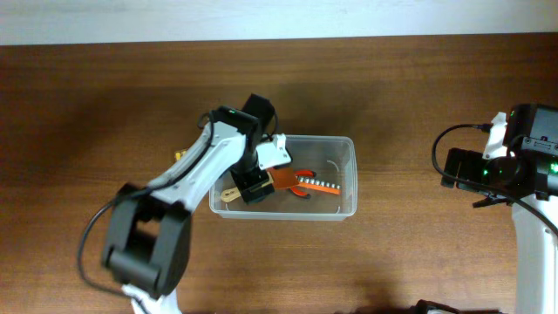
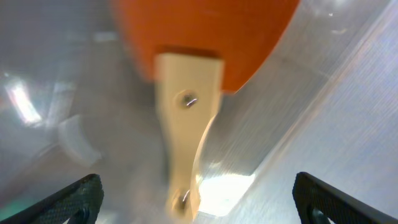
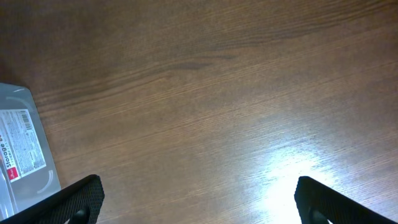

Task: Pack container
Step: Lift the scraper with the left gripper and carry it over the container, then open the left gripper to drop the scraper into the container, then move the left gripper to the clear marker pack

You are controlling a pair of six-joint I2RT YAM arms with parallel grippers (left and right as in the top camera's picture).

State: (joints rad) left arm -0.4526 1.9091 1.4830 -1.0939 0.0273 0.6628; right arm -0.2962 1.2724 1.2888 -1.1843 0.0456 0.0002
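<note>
Container [image 1: 352, 171] at centre of surface [image 1: 105, 105], orange tool [image 2: 205, 37] inside. Left gripper [image 1: 250, 186] down at its 9 o'clock end, jaws wide apart over the cream handle [image 2: 186, 124]: apparently the release step. Right gripper [image 1: 459, 170] at 3 o'clock, jaws apart over bare wood. Next: lift straight up, clear of the wall.

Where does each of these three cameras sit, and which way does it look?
Overhead: fixed above the table, looking straight down; shows left arm and right arm, left gripper down inside the container.
Left wrist: on the left arm, looking into the container at an orange tool with a cream handle; own fingertips show.
Right wrist: on the right arm, facing the table and a labelled clear plastic piece; own fingertips show.
Shared: overhead and left wrist both show container and orange tool.
</note>
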